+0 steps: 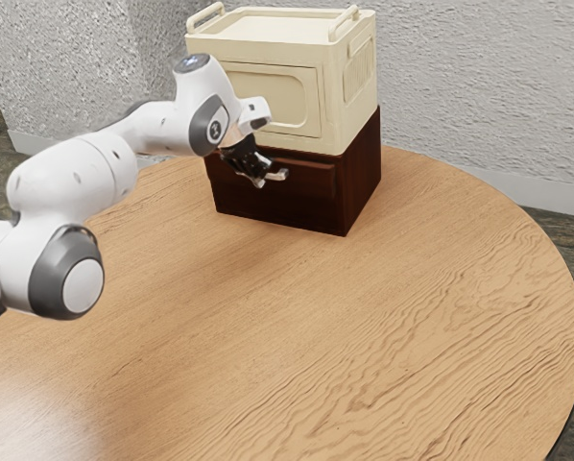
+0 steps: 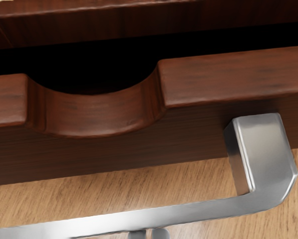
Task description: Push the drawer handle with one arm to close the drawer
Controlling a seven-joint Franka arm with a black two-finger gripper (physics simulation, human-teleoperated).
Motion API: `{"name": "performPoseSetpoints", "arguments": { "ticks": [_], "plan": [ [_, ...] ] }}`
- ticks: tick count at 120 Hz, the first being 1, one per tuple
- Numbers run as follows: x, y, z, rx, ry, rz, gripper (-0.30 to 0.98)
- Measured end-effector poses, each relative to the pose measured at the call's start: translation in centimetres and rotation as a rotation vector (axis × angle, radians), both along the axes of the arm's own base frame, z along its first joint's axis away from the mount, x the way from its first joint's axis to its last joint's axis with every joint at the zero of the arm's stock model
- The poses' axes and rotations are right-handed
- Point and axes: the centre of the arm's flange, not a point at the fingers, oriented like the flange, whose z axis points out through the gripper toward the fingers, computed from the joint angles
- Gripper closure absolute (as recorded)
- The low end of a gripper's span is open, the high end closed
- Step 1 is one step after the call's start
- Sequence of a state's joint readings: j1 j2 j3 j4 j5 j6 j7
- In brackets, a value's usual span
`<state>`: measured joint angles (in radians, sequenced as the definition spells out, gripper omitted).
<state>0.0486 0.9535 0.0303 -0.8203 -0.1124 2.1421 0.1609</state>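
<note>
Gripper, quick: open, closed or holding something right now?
Gripper: at the drawer's metal handle; whether it is open, closed or holding it cannot be told.

From beside the arm (image 1: 74,178), the exterior view looks down; the wrist view (far closer) overlooks the drawer (image 2: 228,74) both share.
</note>
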Motion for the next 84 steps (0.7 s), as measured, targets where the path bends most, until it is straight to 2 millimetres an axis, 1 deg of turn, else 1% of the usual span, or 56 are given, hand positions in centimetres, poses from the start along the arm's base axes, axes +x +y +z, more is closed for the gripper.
{"name": "performPoseSetpoints", "arguments": {
  "ticks": [10, 16, 22, 30, 45, 57, 84],
  "plan": [
    [0.2, 0.1, -0.5, -0.003, -0.005, 0.002, 0.79],
    [0.2, 0.4, -0.5, -0.007, -0.014, 0.005, 0.78],
    [0.3, 0.3, -0.3, -0.012, -0.022, 0.003, 0.78],
    [0.5, 0.1, 0.4, -0.015, -0.041, 0.000, 0.77],
    [0.6, 0.1, 0.4, -0.012, -0.058, 0.000, 0.78],
    [0.8, 0.1, 0.9, -0.010, -0.077, 0.000, 0.78],
    [0.9, 0.7, 0.3, -0.010, -0.086, 0.005, 0.79]
  ]
}}
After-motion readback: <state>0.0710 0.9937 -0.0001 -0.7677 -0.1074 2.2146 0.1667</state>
